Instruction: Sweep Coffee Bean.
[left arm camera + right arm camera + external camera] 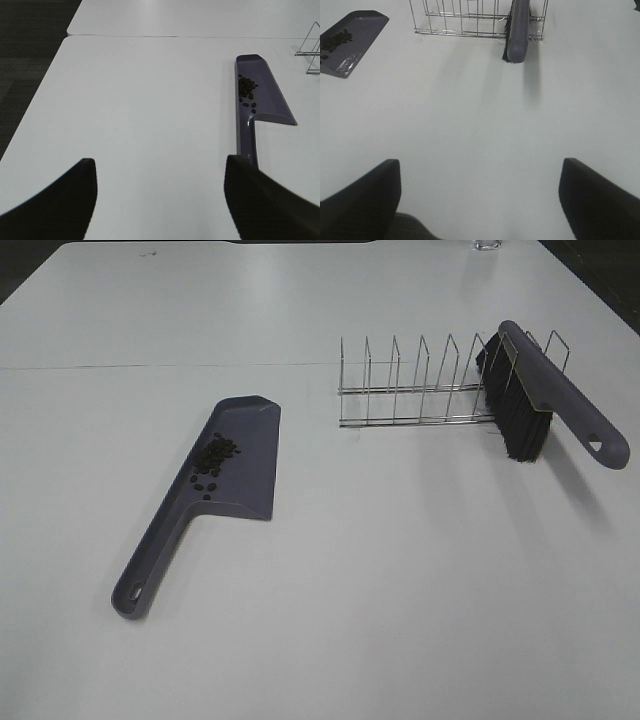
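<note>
The coffee beans (216,458) lie in a small dark cluster inside the purple-grey dustpan (250,455), which lies flat at the table's left-centre with its handle toward the front. The beans (246,88) and pan (267,102) show in the left wrist view, and the beans (335,40) in the right wrist view. The purple-grey brush (545,390) with black bristles leans in the wire rack (410,380) at the back right. My left gripper (160,165) is open and empty, short of the pan's handle. My right gripper (480,165) is open and empty, well short of the brush (519,30).
The white table (400,590) has a seam running across its far part. Dark floor (25,60) lies past the table's left edge. Neither arm shows in the exterior high view.
</note>
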You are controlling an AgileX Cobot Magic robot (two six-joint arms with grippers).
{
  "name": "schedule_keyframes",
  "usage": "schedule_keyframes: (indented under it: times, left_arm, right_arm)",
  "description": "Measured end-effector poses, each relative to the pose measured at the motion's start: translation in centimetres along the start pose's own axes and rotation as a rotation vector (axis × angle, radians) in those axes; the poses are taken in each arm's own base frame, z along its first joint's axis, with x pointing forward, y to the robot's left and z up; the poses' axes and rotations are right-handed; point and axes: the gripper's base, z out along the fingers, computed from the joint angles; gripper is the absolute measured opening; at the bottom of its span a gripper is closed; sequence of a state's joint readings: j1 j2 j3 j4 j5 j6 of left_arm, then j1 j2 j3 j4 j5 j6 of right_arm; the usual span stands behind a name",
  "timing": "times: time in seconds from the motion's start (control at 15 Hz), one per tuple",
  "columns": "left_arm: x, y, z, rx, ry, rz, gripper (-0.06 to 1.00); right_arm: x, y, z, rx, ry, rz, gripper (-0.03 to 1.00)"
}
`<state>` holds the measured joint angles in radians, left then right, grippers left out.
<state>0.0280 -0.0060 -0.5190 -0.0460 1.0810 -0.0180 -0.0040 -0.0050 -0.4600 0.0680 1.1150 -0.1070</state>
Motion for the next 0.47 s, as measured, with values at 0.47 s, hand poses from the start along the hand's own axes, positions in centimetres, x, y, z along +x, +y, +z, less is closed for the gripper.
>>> schedule_keyframes:
  times: [0.47]
  left_arm:
    - [-0.03,0.00,0.00,0.000,-0.003,0.000,0.65]
  right_arm:
    - [0.00,0.00,0.00,0.000,0.000,0.000,0.76]
